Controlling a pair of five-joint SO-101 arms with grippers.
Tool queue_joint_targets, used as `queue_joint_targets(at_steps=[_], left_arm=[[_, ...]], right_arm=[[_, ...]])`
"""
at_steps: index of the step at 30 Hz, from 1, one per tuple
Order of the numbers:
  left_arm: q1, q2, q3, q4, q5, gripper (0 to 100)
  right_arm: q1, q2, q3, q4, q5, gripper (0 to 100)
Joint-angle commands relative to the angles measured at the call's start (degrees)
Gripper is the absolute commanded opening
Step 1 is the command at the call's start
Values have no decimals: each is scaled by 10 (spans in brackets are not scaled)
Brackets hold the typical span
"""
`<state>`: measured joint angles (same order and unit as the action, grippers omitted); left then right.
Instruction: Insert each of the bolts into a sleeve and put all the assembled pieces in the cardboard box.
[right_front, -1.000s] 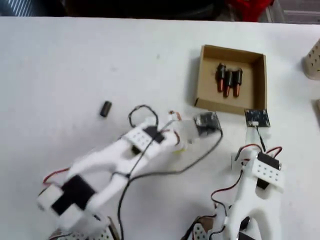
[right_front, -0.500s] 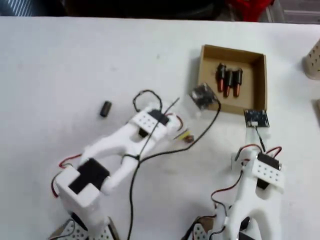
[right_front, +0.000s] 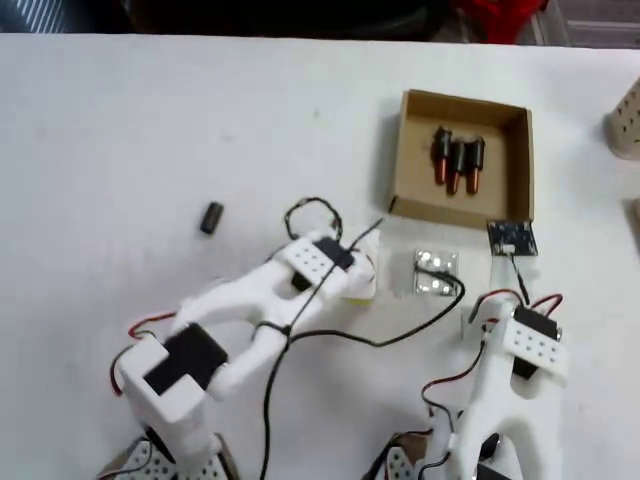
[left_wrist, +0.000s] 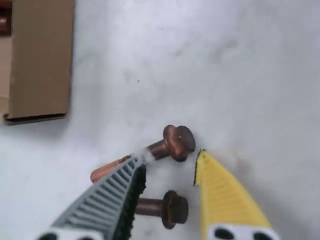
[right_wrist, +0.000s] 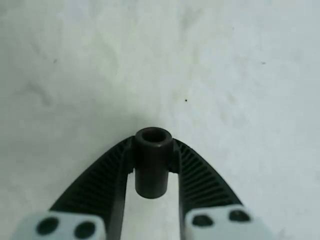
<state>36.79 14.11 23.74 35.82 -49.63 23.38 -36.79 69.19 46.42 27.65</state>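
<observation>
Tally: two bolts (left_wrist: 172, 145) (left_wrist: 167, 209), two sleeves (right_front: 211, 217) (right_wrist: 151, 162), three assembled pieces (right_front: 457, 160), one cardboard box (right_front: 412, 185).
Both bolts are bare and copper-coloured. Both sleeves are black: one sleeve lies loose, one sits in the right claw (right_wrist: 152, 145). All three assembled pieces lie in the single box. Two white arms (right_front: 250, 300) (right_front: 510, 385) stand at one tabletop (right_front: 150, 120).

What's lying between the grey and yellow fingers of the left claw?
In the left wrist view, one copper bolt lies between the fingers of the open left gripper; a second bolt sits at their tips.
</observation>
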Motion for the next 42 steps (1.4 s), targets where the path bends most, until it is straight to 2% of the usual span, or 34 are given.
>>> queue_joint_targets(at_steps=[1,17,22,32,39,42], left_arm=[[0,0,-20,-30,-8,187],[-22,115,-177,51,-28,185],[-17,135,-204,76,-50,65],[-16,138,-207,76,-47,38],[-26,138,-211,70,17,41],[-23,138,-210,31,27,52]], right_arm=[[-6,-9,-4,-8,8,17],[-15,-9,-2,-7,9,17],[-15,-9,-2,-6,16,17],[-15,-9,-2,-5,26,17],[-15,-9,-2,-5,27,17],[-15,-9,-2,-5,27,17]])
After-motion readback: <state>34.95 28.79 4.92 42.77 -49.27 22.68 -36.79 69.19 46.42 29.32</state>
